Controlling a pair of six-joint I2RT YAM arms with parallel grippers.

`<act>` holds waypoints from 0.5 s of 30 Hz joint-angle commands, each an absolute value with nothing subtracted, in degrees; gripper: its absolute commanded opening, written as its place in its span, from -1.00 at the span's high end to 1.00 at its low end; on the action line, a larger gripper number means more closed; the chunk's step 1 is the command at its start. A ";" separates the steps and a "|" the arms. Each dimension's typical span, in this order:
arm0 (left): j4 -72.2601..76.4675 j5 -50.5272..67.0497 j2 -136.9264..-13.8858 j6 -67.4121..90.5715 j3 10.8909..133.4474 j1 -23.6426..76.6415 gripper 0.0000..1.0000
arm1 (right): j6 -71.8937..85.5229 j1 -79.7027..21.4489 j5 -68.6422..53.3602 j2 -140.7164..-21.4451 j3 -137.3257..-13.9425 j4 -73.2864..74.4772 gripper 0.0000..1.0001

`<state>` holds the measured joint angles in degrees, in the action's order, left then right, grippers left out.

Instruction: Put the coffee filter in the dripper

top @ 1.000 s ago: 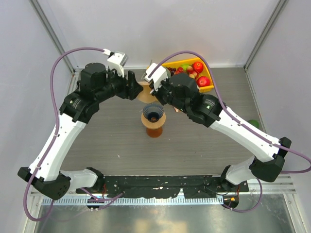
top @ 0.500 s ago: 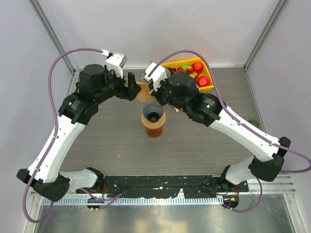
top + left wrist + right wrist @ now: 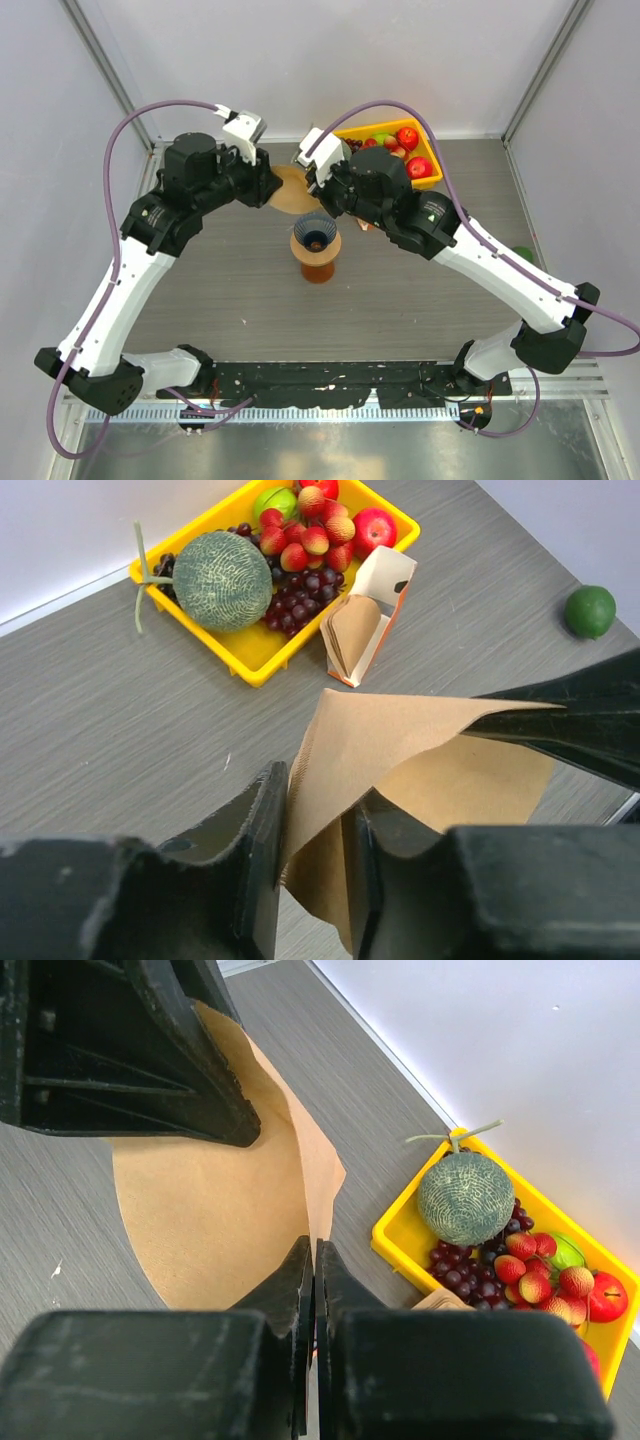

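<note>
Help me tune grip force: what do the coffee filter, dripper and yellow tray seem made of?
The coffee filter looks like thin unbleached paper, matte tan: it creases and folds softly. The dripper is probably rigid plastic: dark blue, evenly ribbed, finish unclear. The yellow tray is likely moulded plastic: slightly glossy, even colour, smooth rim.

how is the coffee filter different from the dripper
The coffee filter is tan paper, the dripper dark blue ribbed plastic. The filter is pinched by the right gripper, the dripper sits in the orange-brown stand. The filter is partly flattened, the dripper's round mouth faces up.
</note>
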<state>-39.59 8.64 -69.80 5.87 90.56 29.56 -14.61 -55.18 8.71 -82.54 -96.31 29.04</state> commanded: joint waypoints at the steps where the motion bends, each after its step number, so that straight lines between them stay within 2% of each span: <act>1: -36.21 12.30 -67.68 6.50 90.53 29.79 0.45 | -13.71 -55.46 10.63 -83.14 -99.32 27.86 0.90; 5: -36.12 12.39 -66.97 7.12 89.48 29.88 0.53 | -13.10 -55.37 12.48 -83.85 -100.19 27.69 0.90; 7: -36.12 12.13 -66.71 7.99 89.21 29.88 0.70 | -12.31 -55.37 13.80 -84.11 -100.55 27.42 0.85; 8: -36.12 11.69 -66.71 8.78 89.03 29.88 0.80 | -11.61 -55.28 13.89 -84.29 -100.98 27.51 0.68; 10: -36.56 10.29 -66.62 10.54 88.95 29.88 1.00 | -10.12 -55.02 13.89 -84.03 -101.07 27.51 0.54; 11: -36.56 9.41 -66.62 11.42 88.95 29.88 1.00 | -9.67 -54.93 13.97 -84.02 -100.99 27.60 0.50; 15: -34.20 6.86 -65.48 15.55 87.46 29.80 1.00 | -1.09 -52.48 11.62 -82.80 -99.33 28.39 -0.02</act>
<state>-38.81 9.65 -67.53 10.72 88.82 29.63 -9.76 -54.50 12.67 -84.51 -98.26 29.08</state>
